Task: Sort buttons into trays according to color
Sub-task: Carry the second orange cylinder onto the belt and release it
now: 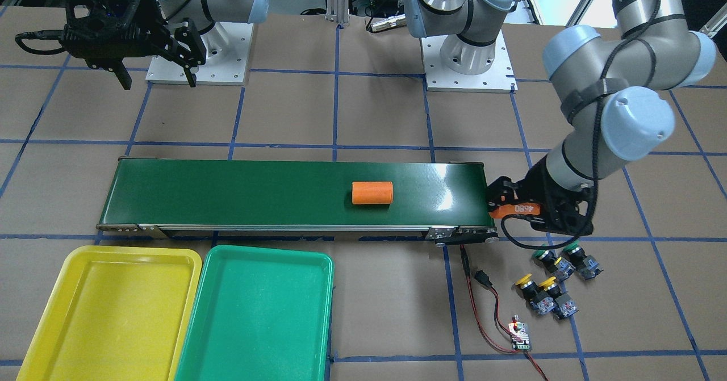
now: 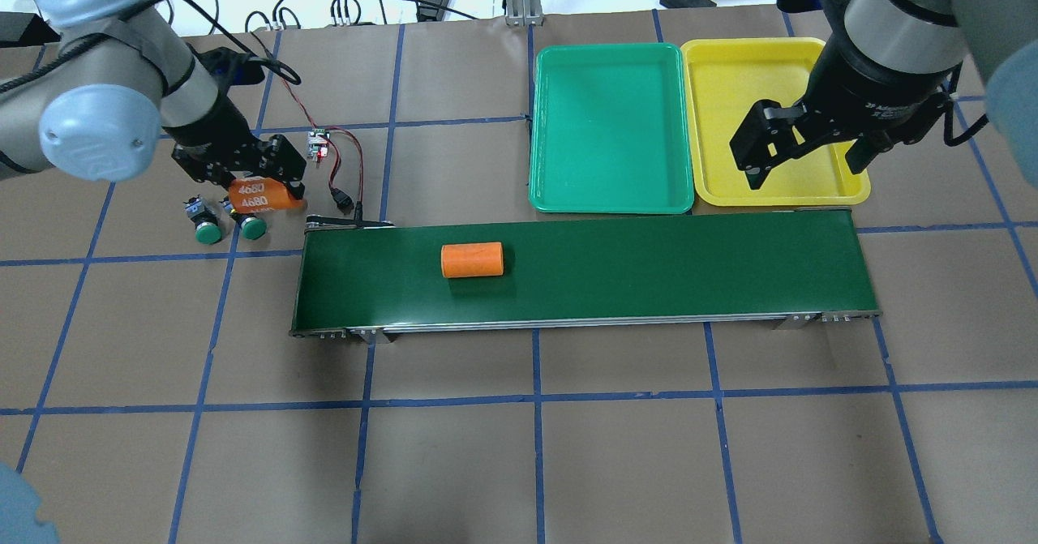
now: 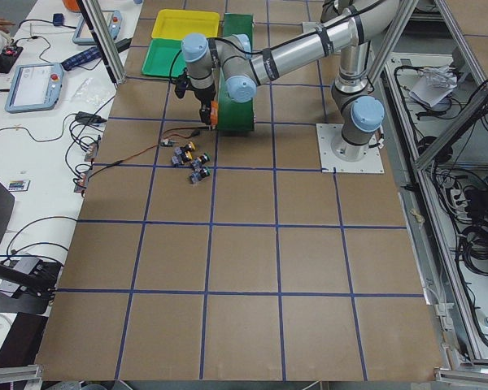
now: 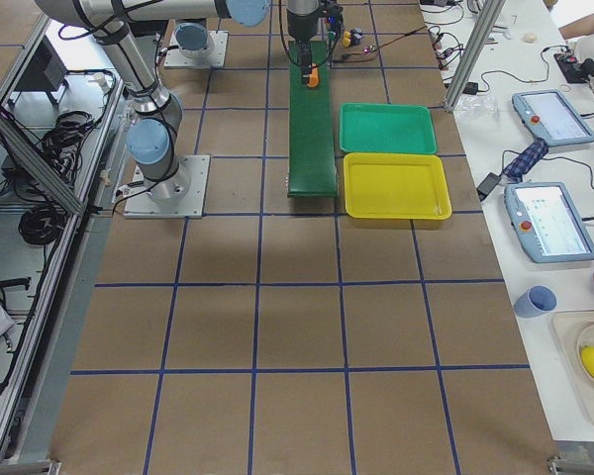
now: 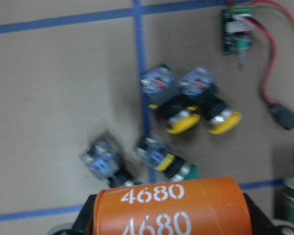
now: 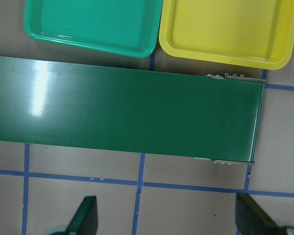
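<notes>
Four buttons lie in a cluster on the table off the conveyor's end. Two have green caps [image 1: 545, 254] [image 1: 573, 251] and two have yellow caps [image 1: 523, 281] [image 1: 548, 283]. The left wrist view shows the yellow pair [image 5: 183, 125] and a green one [image 5: 188, 170] below the gripper. My left gripper [image 1: 511, 206] is shut on an orange cylinder [image 5: 171, 205] marked 4680, just above the buttons. The yellow tray [image 1: 111, 307] and the green tray [image 1: 255, 313] stand side by side, both bare. My right gripper [image 2: 811, 163] is open and empty, high over the conveyor.
A long dark-green conveyor belt [image 1: 227, 193] carries a second orange cylinder [image 1: 372, 192] near its middle. A small circuit board [image 1: 519, 335] with red-black wires lies close to the buttons. The arm bases stand at the table's far side.
</notes>
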Tool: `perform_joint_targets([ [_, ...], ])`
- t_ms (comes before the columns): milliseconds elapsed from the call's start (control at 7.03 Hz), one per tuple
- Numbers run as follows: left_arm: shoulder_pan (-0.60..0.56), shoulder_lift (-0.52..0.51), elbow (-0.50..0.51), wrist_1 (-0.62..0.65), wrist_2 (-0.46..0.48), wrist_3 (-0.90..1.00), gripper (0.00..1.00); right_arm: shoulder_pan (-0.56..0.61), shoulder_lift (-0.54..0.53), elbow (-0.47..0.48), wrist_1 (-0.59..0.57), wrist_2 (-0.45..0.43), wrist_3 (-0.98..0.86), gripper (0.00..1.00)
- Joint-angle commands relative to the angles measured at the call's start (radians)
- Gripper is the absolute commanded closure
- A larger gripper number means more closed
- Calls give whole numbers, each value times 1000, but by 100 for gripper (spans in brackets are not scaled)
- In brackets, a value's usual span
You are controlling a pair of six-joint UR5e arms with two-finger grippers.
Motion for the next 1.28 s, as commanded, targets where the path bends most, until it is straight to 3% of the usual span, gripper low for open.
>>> perform_joint_targets([
  [0,-67,8,-80,11,1,-4,100,0,0,0,2,-1,0,0],
  [142,-71,2,-80,11,1,-8,100,0,0,0,0,-1,0,0],
  [284,-75,2,-83,11,4,-7,70,0,0,0,2,-1,0,0],
  [427,-75,-3,-94,11,0,-16,11,0,0,0,0,-1,0,0],
  [569,-75,5,-115,11,0,-19,0,0,0,0,2,-1,0,0],
  [1138,-75,57,-105,3,-2,-25,0,0,0,0,2,-1,0,0],
])
